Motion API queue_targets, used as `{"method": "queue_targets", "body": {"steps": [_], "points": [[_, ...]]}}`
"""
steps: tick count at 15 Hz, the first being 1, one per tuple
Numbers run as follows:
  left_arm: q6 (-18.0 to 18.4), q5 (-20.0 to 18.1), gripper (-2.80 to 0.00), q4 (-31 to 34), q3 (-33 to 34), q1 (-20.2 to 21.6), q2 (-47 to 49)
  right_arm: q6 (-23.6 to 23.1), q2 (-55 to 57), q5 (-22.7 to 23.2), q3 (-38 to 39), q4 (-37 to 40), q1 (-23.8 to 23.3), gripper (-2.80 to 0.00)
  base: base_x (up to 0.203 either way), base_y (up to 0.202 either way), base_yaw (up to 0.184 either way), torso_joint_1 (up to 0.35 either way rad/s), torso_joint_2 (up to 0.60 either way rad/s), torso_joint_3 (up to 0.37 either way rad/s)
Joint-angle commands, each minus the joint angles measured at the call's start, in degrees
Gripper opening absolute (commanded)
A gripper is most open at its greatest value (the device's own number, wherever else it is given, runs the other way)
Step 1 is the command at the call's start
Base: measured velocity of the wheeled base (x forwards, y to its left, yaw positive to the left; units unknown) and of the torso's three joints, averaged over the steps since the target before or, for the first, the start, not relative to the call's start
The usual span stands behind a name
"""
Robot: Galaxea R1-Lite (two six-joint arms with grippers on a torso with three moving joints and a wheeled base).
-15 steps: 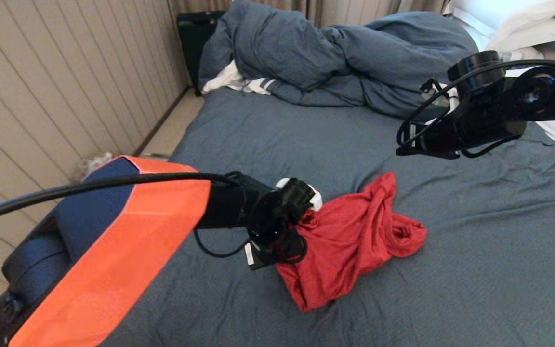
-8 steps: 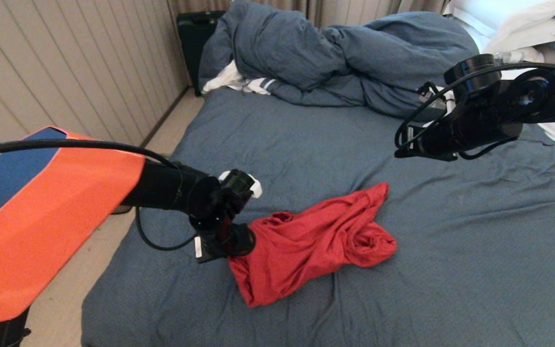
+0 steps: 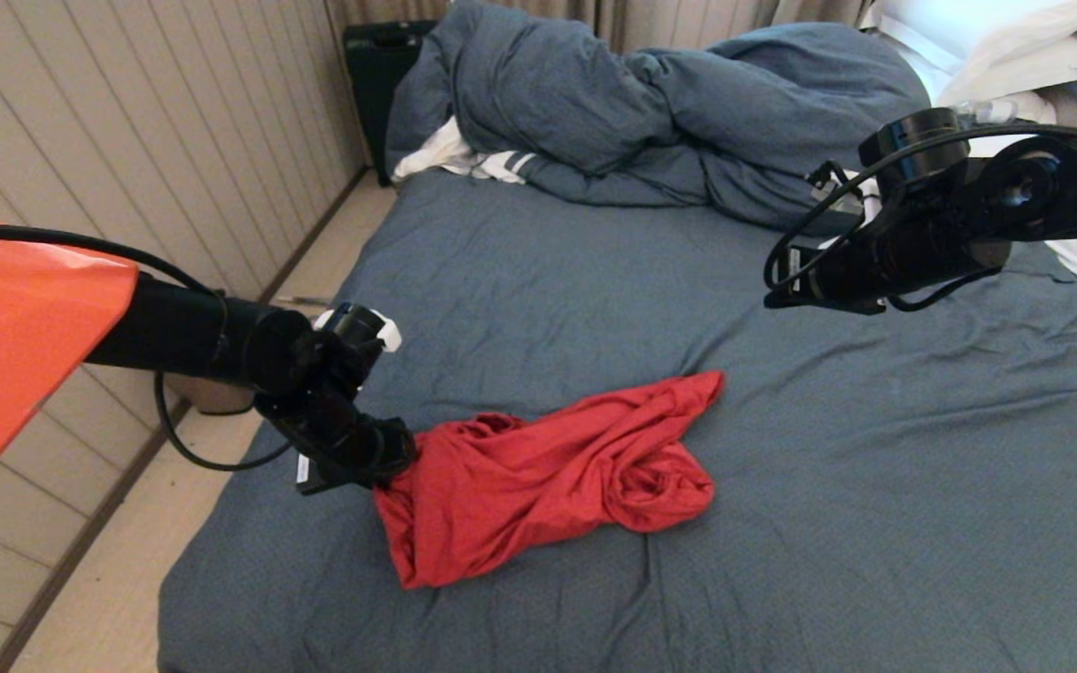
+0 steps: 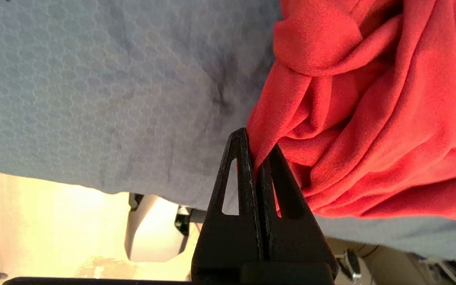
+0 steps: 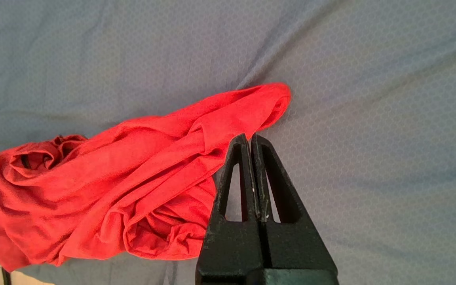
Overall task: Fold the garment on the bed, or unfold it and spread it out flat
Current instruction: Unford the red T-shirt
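My left gripper [image 4: 257, 148] is pinched on a fold of the T-shirt [image 3: 548, 472], a grip only the left wrist view shows; from the head view my wrist hides the fingertips. The T-shirt lies crumpled on the bed [image 3: 875, 486], near its left edge. My right gripper [image 5: 250, 142] hangs above the sheet, fingers pressed together on nothing. A bunched duvet [image 3: 651, 112], a striped cloth [image 3: 464, 159] and pillows [image 3: 997, 42] lie beyond.

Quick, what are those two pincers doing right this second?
Left pincer: closed on a fold of the red T-shirt.
Right pincer: closed, holding nothing, above the bed.
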Motion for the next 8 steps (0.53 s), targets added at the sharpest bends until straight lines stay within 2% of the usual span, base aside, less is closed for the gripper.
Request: {"method": "queue_targets", "body": {"steps": [1,5,8], "points": [[0.22,-0.78,0.00,0.00,0.63,0.26,-1.40,0.07,-0.02,0.10,0.23,-0.24,0.04,-2.80,0.000,0.000,0.000,0.000,0.00,0.000],[0.58,-6.09,0.00,0.12,3.65,-0.42,-5.08,0.07,0.15,0.10,0.83,-1.72,0.12,-2.80,0.000,0.000,0.000,0.000,0.00,0.000],[0.63,-8.01,0.00,0.15,8.17,-1.94,-12.48,-0.18,-0.22,1.55,2.54,-1.72,1.30,-2.80,0.000,0.000,0.000,0.000,0.00,0.000]]}}
